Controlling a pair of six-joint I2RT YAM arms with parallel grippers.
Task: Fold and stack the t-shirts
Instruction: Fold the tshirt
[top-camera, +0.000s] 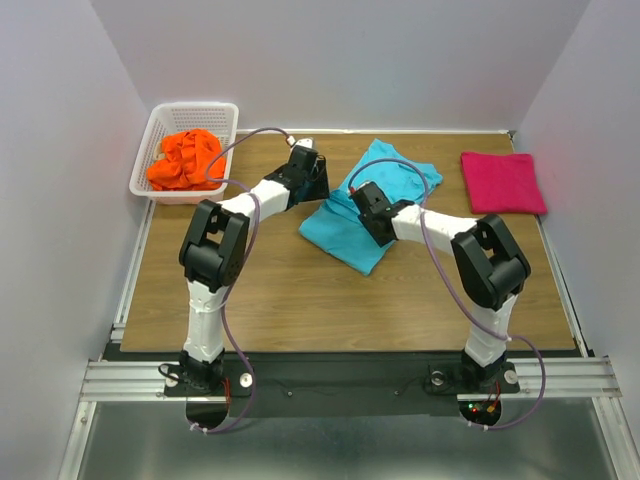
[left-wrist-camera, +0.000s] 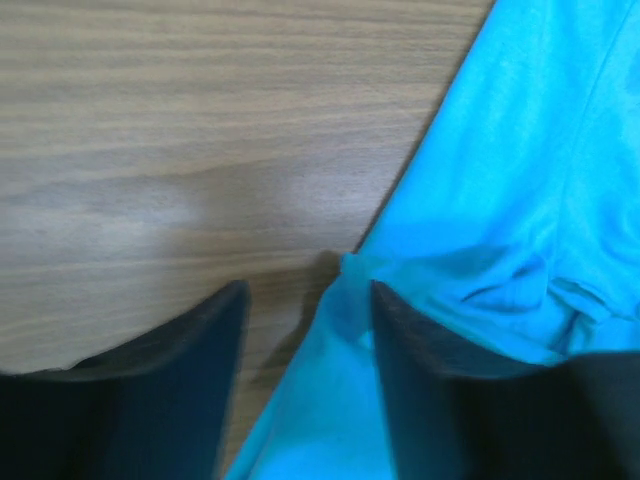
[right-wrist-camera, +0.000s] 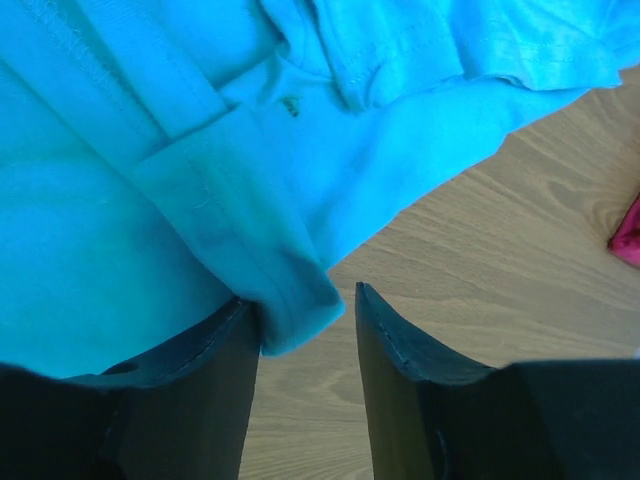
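The turquoise-blue t-shirt (top-camera: 340, 235) lies partly folded and crumpled in the middle of the wooden table (top-camera: 300, 300). My left gripper (top-camera: 316, 186) is low at its left edge. In the left wrist view, the gripper (left-wrist-camera: 308, 290) is open with a loose fold of the shirt (left-wrist-camera: 520, 150) between its fingers. My right gripper (top-camera: 358, 197) is at the shirt's right edge. In the right wrist view it (right-wrist-camera: 302, 297) is open, and a hemmed corner of the shirt (right-wrist-camera: 200, 150) rests against its left finger. The magenta-pink t-shirt (top-camera: 503, 182) lies folded at the back right. The orange t-shirt (top-camera: 185, 158) is bunched up in the basket.
A white lattice basket (top-camera: 195, 106) stands at the back left corner and holds the orange shirt. White walls close in the table on three sides. A corner of the pink shirt (right-wrist-camera: 628, 240) shows at the right edge of the right wrist view.
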